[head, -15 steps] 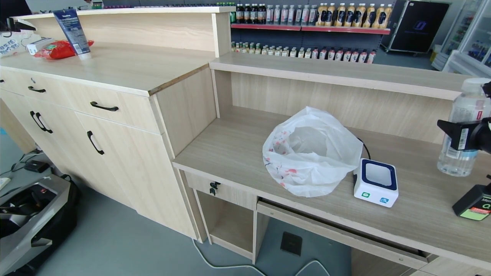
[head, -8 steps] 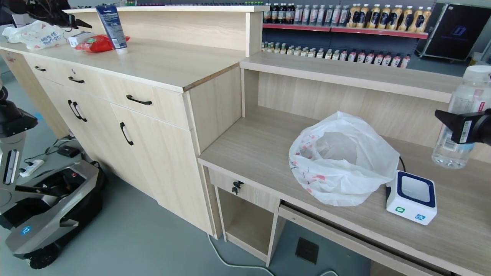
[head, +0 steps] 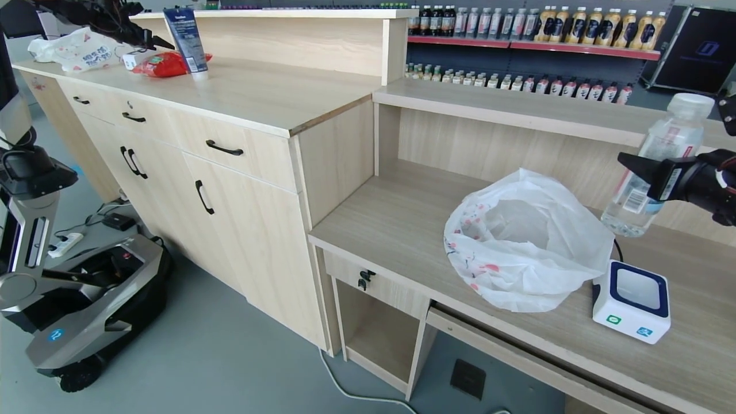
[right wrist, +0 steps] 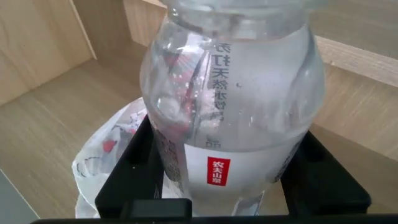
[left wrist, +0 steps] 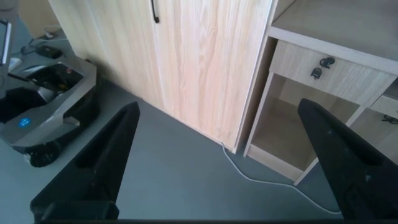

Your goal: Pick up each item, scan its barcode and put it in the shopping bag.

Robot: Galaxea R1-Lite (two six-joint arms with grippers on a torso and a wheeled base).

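Over the desk's (head: 402, 230) back right stretch: right gripper (head: 652, 178) clamped round the water bottle (head: 661, 144) at label height. The bottle is off the surface, long axis near upright, cap leaning a bit to the right. Scanner (head: 632, 299) sits below the bottle and toward the front edge, window facing up. Shopping bag (head: 523, 247) is just beside the scanner on its left, looks touching, mouth open upward. Barcode patch (head: 635, 201) shows low on the bottle, on the side toward the bag, not toward the window. My read: scan most likely done already. Next move needs the bottle left and down straight into the bag, then let go. Right arm is the one in play. Left gripper (left wrist: 217, 162) is spread wide and empty, over the floor (left wrist: 186, 174) by the cabinet (left wrist: 205, 56) front, well apart from all of it.
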